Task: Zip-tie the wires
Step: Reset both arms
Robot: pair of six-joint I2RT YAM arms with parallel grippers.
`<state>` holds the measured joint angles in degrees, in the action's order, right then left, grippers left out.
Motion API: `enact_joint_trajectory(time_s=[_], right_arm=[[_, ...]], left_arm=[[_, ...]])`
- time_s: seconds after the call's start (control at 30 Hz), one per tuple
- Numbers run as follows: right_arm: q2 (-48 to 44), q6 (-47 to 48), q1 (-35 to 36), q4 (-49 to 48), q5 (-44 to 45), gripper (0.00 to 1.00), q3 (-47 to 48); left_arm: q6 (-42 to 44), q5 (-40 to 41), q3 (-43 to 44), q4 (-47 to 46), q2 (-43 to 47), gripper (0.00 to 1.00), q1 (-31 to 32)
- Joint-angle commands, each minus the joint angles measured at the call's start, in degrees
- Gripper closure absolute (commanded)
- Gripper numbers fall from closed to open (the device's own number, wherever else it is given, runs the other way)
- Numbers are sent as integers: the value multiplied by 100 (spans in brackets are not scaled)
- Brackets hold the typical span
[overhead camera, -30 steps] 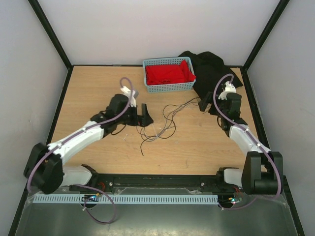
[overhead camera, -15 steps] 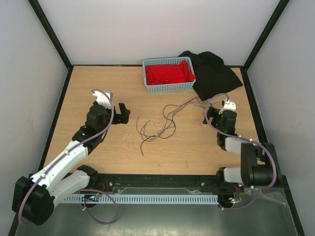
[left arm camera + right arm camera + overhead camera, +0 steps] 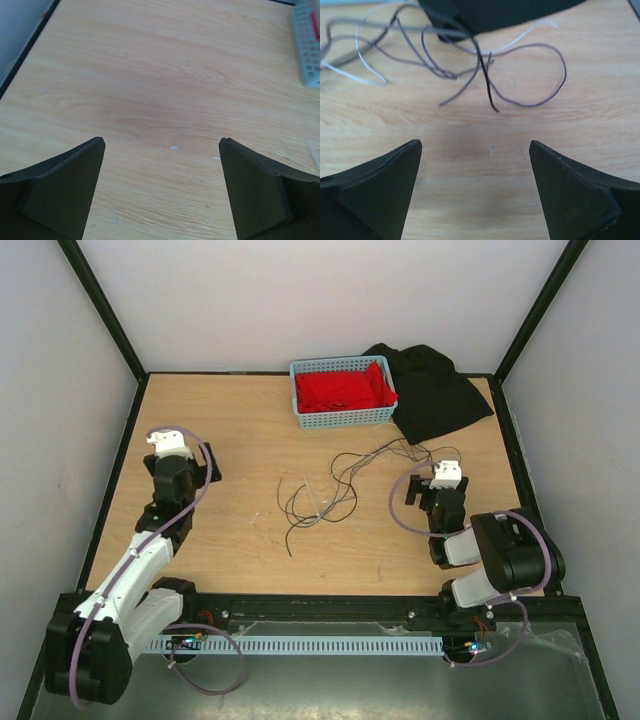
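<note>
Both sets of jaws gape wide, nothing held: the left gripper (image 3: 162,142) frames only bare light-wood tabletop (image 3: 250,430), and the right gripper (image 3: 475,145) is empty too. Danger here: the thin, dark, curly wires (image 3: 335,485) are loose and springy, so a pinch could catch one strand and scatter the rest. Some lie over the near corner of the crumpled black cloth (image 3: 435,390), and a tug may drag it along. The wires lie mid-table, nearest loops just ahead of the right fingertips, not between them, and well apart from the left gripper.
</note>
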<state>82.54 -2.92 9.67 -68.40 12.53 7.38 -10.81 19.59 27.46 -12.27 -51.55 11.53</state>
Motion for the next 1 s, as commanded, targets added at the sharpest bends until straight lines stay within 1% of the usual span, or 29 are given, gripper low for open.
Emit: enact_joint_trajectory(time_s=[0.0,0.03,0.13,0.17,0.23,0.3,0.37,0.5,0.57,0.6,0.67,0.73,0.77,0.83,0.87,0.9,0.93,0.97], right_arm=[[279,278,147,-1237,312,1,-30],[168,249,149,-789,352,1,89],[368,326,195,-1135,433,1,52],[323,304,199,-972,434,1,83],[267,292,201,-776,430,1,147],[322,308,209,-887,450,1,135],[307,302,213,-850,452,1,141],[312,308,211,-855,452,1,141],[315,309,211,-851,453,1,148],[315,307,211,-850,457,1,148],[315,309,211,-846,460,1,154],[315,309,219,-843,464,1,158],[315,309,219,-841,464,1,158],[315,309,219,-837,462,1,157],[315,309,219,-840,466,1,159],[308,310,219,-841,470,1,151],[314,310,219,-838,464,1,158],[311,309,219,-841,468,1,152]], left_arm=[[-207,-14,-153,-142,125,1,-584],[-148,14,-149,-144,88,1,-669],[176,242,-140,-144,-97,1,-842],[279,294,-155,-159,-156,1,-882],[590,154,-244,-338,-358,1,-948],[766,-36,-392,-663,-547,1,-996],[947,-235,-585,-1198,-816,1,-1024],[994,-792,-1067,-2789,-1589,1,-1105],[1029,-1005,-1172,-3520,-2133,1,-1113],[1130,-1057,-1150,-3745,-2345,1,-1099],[1258,-1102,-1131,-3823,-2435,1,-1066],[1256,-1127,-1216,-4316,-2724,1,-1086],[1261,-1206,-1266,-4606,-2951,1,-1098],[1413,-1342,-1298,-5627,-3815,1,-1097],[1451,-1374,-1211,-5577,-3806,1,-1097],[1356,-1357,-1009,-4789,-3557,1,-1118],[1253,-1246,-761,-4052,-3490,1,-1132],[1260,-1168,-631,-4002,-3647,1,-1117]])
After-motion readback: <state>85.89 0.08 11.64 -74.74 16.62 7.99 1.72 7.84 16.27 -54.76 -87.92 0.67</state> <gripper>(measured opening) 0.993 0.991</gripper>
